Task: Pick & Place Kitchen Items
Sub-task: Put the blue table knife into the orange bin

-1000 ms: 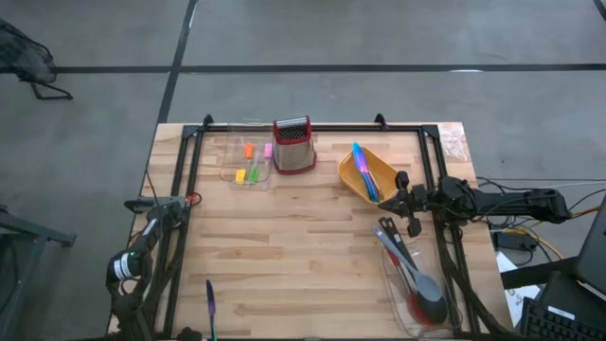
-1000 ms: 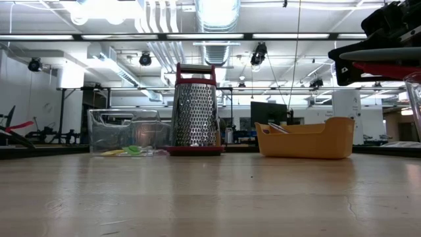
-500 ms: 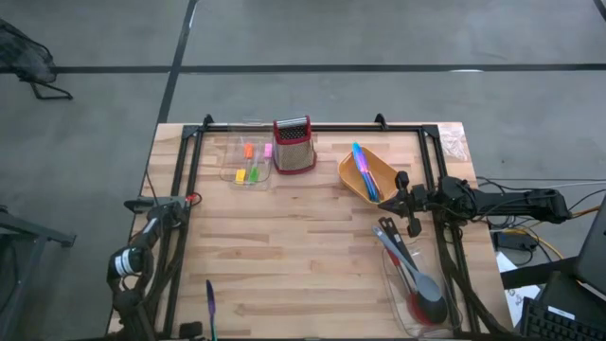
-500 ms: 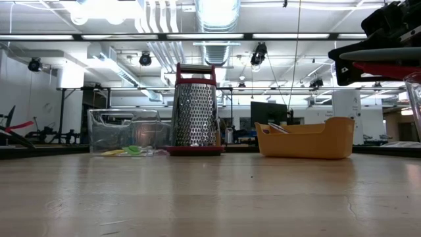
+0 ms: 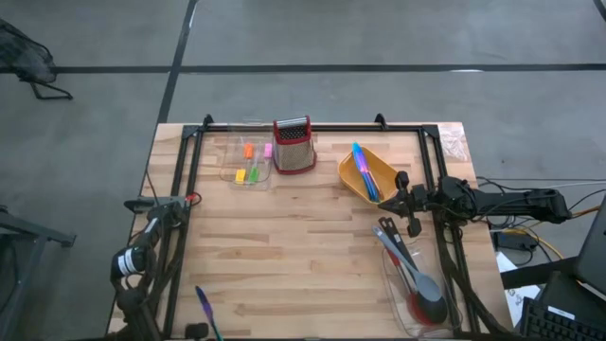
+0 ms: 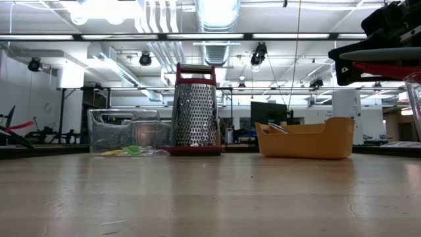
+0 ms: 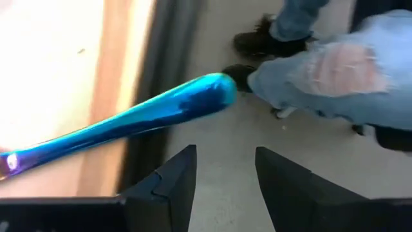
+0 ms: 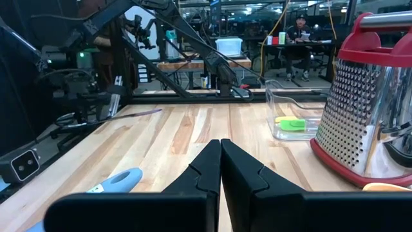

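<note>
Grey concrete floor (image 5: 379, 38) with dark seam lines surrounds the wooden table (image 5: 284, 237). Overhead: exposed ducting (image 6: 217, 26) and strip lights (image 6: 99, 8). Desks (image 8: 206, 63) stand behind.

Centre of the surface (image 5: 294, 246) bare, free passage. Far edge blocked by clear bin (image 5: 248, 161), grater (image 5: 294, 145), orange tray (image 5: 367, 174). Right side: right pincer (image 5: 407, 205) beside the long spoons (image 5: 407, 270).

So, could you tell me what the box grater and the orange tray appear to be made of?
The box grater looks like shiny perforated steel with a red, probably plastic, handle and base. The orange tray looks like matte moulded plastic: uniformly coloured, smooth, with rounded edges.
</note>
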Controlling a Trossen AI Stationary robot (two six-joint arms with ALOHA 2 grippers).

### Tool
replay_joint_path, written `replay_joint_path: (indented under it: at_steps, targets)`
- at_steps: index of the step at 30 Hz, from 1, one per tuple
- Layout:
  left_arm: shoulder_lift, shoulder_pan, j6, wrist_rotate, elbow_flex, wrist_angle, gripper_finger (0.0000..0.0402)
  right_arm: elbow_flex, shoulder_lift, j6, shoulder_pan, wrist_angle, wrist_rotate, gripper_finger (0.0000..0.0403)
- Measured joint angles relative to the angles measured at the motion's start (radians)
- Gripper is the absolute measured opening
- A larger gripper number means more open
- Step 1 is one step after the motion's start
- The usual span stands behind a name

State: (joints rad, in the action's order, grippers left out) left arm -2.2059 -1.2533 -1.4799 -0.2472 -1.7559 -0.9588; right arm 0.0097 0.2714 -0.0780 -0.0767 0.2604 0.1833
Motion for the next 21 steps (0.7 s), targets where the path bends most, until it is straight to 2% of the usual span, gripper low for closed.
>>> replay_joint_path:
  at_steps: [4,6,12,21]
  targets:
    - [0.003,0.003,0.075,-0.002,-0.079,-0.011,0.0165,0.000,0.000,0.000,0.000,0.000,0.000,0.0008]
    - [0.006,0.004,0.132,-0.035,-0.113,-0.030,0.0165,0.000,0.000,0.000,0.000,0.000,0.000,0.0008]
    - [0.007,0.010,0.402,-0.126,-0.107,-0.028,0.0165,0.000,0.000,0.000,0.000,0.000,0.000,0.0008]
    - [0.006,0.022,0.417,-0.086,-0.018,-0.029,0.0165,0.000,0.000,0.000,0.000,-0.001,0.000,0.0008]
